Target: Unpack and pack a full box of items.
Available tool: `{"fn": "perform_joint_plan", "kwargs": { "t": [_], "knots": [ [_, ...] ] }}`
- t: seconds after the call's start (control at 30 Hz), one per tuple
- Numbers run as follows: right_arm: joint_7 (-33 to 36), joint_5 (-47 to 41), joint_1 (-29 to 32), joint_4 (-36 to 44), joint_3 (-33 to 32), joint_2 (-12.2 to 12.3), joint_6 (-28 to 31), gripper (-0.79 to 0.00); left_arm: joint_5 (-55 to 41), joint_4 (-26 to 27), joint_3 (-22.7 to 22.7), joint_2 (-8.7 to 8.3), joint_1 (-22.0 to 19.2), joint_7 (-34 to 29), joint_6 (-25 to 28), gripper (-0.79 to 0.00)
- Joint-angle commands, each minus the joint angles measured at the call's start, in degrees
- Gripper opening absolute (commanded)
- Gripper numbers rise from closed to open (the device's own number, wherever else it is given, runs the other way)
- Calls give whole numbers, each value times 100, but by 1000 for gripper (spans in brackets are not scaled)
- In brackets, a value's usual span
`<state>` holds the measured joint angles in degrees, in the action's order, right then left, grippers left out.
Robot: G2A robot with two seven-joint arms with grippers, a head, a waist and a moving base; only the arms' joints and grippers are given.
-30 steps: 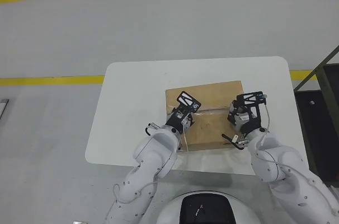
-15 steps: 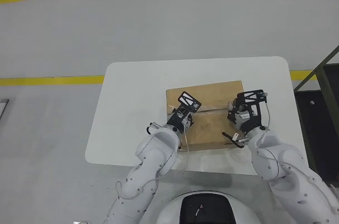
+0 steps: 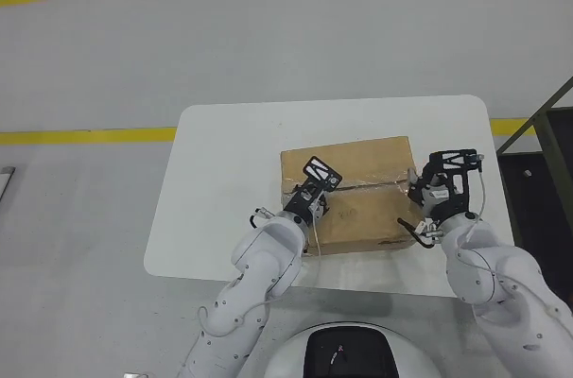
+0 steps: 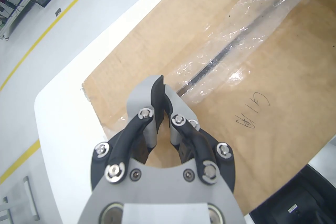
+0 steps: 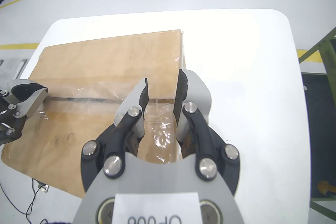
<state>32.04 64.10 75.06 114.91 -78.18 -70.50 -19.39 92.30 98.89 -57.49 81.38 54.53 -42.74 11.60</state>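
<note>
The white table [image 3: 220, 189] carries the sealed cardboard box [image 3: 353, 161], directly beneath both my grippers. Clear tape [image 4: 236, 33] covers its centre seam. My left gripper [image 4: 158, 86] sits closed at one seam end; my right gripper [image 5: 162, 93] hangs narrowly parted over the opposite edge. Risk: a one-sided pull could drag the box or tear the film short. Contents are hidden; whether my left gripper pinches tape, I cannot tell.

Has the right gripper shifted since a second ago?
Yes. The right gripper moved rightward, from over the box top out to its right edge.
</note>
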Motion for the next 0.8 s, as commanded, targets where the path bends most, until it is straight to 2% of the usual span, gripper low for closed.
{"fn": "perform_joint_plan", "kwargs": {
  "t": [0.0,0.47,0.5,0.53,0.57,0.6,0.63,0.7,0.73,0.77],
  "knots": [
    [21,6,82,18,-118,7,10,-520,-9,-6,1,6,1,0,8,-785],
    [-17,-71,578,203,-697,14,-82,-508,14,3,-15,34,21,4,55,-782],
    [-13,-67,596,214,-720,13,-92,-505,12,15,-16,36,23,-2,67,-723],
    [-17,-77,611,227,-745,11,-107,-502,7,31,-22,37,26,-11,72,-570],
    [-40,-123,625,247,-775,7,-132,-493,-2,56,-32,38,31,-28,77,-465],
    [-80,-199,641,276,-808,1,-157,-474,-8,91,-42,38,38,-40,81,-83],
    [-140,-313,660,304,-846,-8,-186,-443,-12,125,-51,37,48,-48,103,0],
    [-322,-579,710,369,-936,-26,-198,-446,-29,213,-86,30,79,-62,182,0],
    [-435,-707,739,380,-994,-33,-177,-536,-48,268,-122,23,105,-77,219,0],
    [-585,-807,760,389,-1051,-38,-121,-662,-55,327,-166,15,133,-94,253,0]
  ]
}}
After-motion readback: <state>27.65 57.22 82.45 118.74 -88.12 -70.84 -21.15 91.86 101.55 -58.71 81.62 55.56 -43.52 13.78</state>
